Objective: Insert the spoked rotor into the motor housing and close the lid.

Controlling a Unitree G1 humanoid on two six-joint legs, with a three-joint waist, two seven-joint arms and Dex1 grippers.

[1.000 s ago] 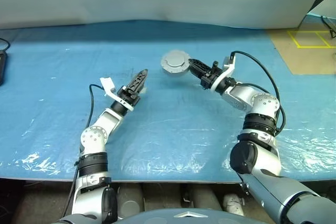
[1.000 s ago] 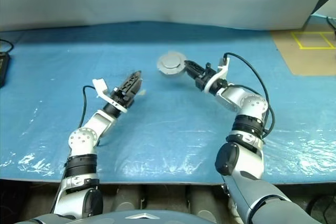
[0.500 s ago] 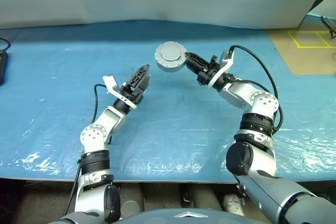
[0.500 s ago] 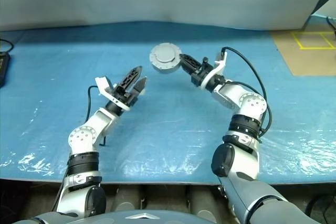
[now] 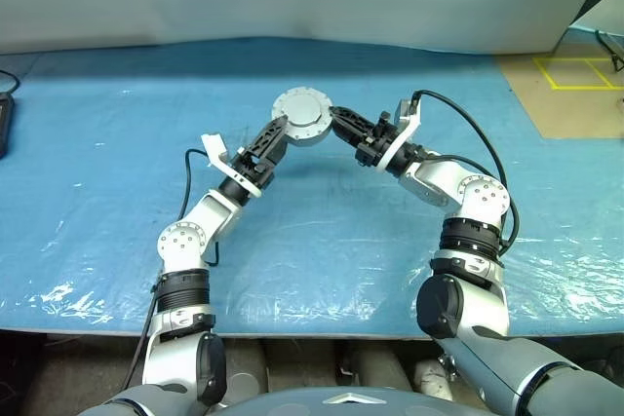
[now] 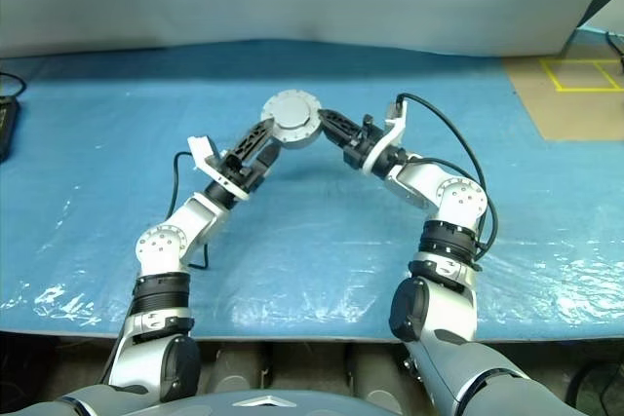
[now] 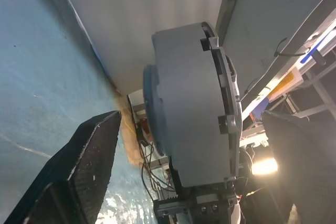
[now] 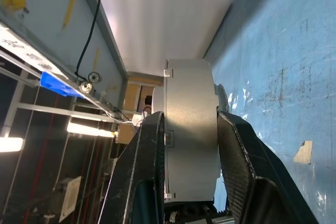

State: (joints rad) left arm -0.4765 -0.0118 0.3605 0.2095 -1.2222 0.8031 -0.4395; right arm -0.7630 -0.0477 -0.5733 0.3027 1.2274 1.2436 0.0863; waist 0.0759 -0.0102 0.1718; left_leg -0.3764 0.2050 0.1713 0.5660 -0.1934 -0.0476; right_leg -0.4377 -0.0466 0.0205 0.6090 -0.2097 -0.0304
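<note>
Blue table (image 5: 88,192) mid-span, housing (image 5: 302,118) aloft in right pincer (image 5: 338,124)

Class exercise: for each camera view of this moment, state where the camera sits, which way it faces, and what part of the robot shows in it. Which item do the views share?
Left and right eye views: on the head, looking forward and down over both arms.
Left wrist view: along the open left tool, at the grey assembly's edge.
Right wrist view: along the right tool clamping the assembly.
Shared: the assembly.

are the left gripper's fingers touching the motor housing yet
Apart. In the left wrist view the left gripper stands wide open, with clear gaps between its fingers and the motor housing.
</note>
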